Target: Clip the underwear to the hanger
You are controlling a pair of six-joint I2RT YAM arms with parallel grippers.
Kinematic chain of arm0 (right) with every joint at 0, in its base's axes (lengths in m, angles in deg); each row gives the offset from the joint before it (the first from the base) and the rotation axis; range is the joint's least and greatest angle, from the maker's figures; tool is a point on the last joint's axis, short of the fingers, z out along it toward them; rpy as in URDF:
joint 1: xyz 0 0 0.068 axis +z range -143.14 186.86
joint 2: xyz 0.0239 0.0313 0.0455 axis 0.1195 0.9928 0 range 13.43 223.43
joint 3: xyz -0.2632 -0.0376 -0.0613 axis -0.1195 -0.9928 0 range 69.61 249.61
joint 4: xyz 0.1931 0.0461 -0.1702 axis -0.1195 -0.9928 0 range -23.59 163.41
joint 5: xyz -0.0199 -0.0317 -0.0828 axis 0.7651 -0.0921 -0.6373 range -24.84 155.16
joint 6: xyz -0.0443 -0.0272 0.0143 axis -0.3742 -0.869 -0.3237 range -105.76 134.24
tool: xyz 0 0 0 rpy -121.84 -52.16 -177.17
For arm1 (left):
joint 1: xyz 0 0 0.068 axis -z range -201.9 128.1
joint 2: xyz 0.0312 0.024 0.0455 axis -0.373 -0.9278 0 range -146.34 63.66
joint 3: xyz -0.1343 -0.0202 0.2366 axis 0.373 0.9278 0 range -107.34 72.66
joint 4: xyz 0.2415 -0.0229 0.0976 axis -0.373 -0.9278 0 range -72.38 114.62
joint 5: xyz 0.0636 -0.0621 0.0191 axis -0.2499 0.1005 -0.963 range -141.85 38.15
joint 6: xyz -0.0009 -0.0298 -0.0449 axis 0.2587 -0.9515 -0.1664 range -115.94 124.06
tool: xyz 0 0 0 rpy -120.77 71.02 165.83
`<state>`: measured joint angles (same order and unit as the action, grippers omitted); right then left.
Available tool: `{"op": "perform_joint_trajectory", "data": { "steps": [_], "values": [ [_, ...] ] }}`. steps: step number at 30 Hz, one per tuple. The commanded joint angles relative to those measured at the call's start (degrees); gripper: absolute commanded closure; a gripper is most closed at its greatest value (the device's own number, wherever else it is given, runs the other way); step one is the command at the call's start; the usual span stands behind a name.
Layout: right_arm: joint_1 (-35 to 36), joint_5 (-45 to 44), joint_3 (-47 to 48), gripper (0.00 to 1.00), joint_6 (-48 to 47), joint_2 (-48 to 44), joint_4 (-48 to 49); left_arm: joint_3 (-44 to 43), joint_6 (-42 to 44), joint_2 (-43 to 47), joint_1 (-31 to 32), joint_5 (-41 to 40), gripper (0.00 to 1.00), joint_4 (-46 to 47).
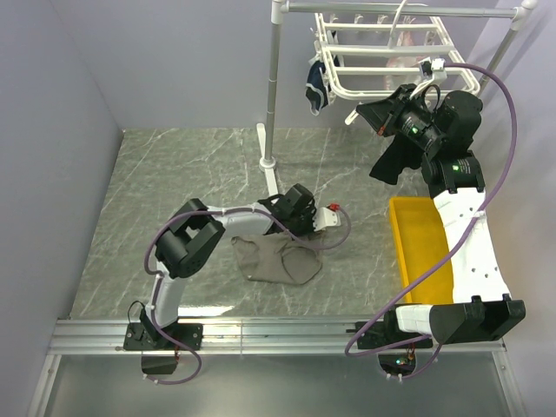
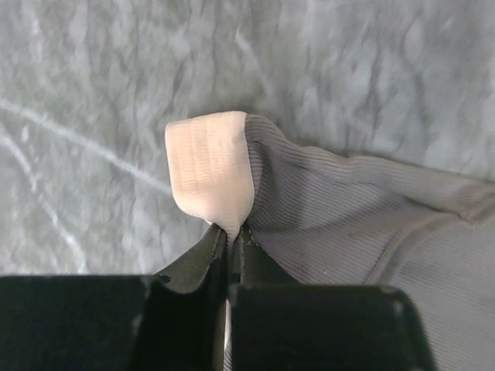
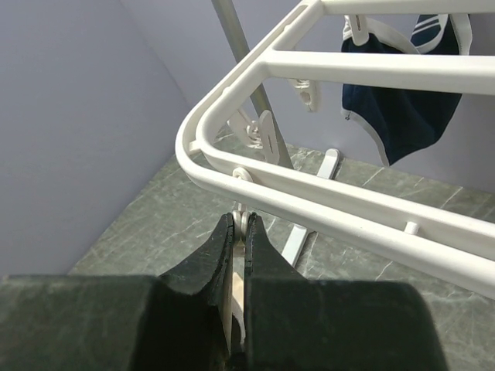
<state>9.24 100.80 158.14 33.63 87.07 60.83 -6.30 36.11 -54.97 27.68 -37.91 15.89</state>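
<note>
— Left wrist view: what do we hold?
— Our left tool [image 2: 230, 246] is pinched tight on the beige waistband [image 2: 210, 166] of the underwear [image 2: 363, 209], which trails off to its right on the counter [image 2: 93, 93].
— And the right tool [image 3: 239, 232]?
— Closed on a white clip [image 3: 240, 219] hanging just beneath the hanger [image 3: 309, 189] corner ahead of it.

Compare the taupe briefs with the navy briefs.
Colour: the taupe briefs are grey-brown with a beige waistband; the navy briefs are dark blue with white trim.
Place: the taupe briefs lie crumpled on the table; the navy briefs hang from the hanger.
Hold: the left end effector pinches the taupe waistband; a clip holds the navy pair.
Both are briefs.
</note>
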Motion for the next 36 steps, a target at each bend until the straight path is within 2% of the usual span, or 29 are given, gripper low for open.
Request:
{"op": "perform_joint_trajectory", "data": {
  "steps": [1,6,10,14,18,19,23,28,36],
  "values": [
    [-0.1,0.3,0.0,1.00,-0.7,-1.0,0.3,5.9,1.5,3.5,-0.4,-6.0,0.98,2.4],
    [-0.1,0.0,-0.8,1.00,-0.6,-1.6,0.2,15.0,5.8,14.1,-0.1,-9.6,1.00,14.9],
    [0.0,-0.2,-1.3,1.00,-0.4,-1.8,0.3,18.8,9.5,21.5,0.3,-11.9,1.00,23.6],
    [0.0,-0.2,-2.0,1.00,-0.2,-2.1,0.4,22.1,13.7,25.8,1.0,-13.5,1.00,28.5],
    [0.0,-0.1,-2.1,1.00,-0.3,-2.2,0.3,25.4,21.8,29.6,2.1,-13.7,1.00,35.2],
    [0.0,-0.2,-2.2,1.00,-0.3,-2.3,0.3,26.0,23.5,30.3,2.6,-16.0,1.00,37.1],
    [-0.1,0.1,-2.7,1.00,-0.3,-2.5,0.1,27.3,32.7,30.0,3.3,-19.1,1.00,45.2],
    [0.0,0.5,-3.7,1.00,-0.5,-2.7,0.0,27.1,46.0,25.9,4.3,-23.0,1.00,60.3],
    [0.0,1.0,-3.7,1.00,-1.2,-2.7,-0.4,19.6,54.0,20.5,4.5,-24.3,1.00,66.0]
  ]
}}
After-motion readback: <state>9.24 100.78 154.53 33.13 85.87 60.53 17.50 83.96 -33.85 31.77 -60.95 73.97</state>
